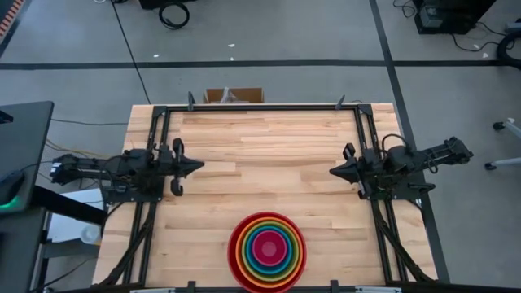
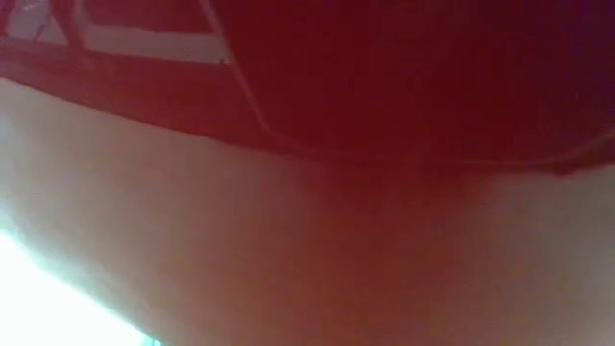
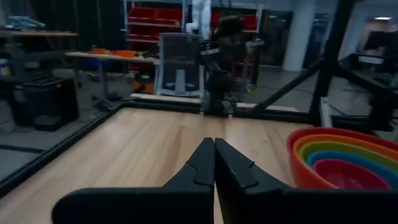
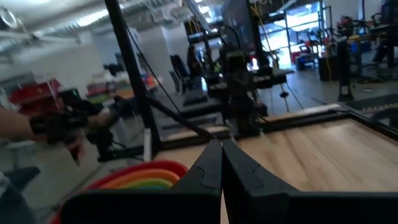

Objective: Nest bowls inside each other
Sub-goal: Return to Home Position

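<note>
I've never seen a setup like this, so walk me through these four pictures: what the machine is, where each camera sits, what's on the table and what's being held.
This is a robot with two dark arms at a wooden table. Each arm ends in a two-finger claw.

The overhead picture shows everything: the left claw and right claw point at each other across the table, both shut and holding nothing.

On the table's near edge sit the bowls, nested: red outermost, then orange, yellow, green, blue, pink in the middle.

The red blur is the table-level camera, its view filled by the red bowl right in front of it.

The other two pictures come from cameras on each wrist, looking past that arm's own shut fingers; both show the bowls to one side.
</note>
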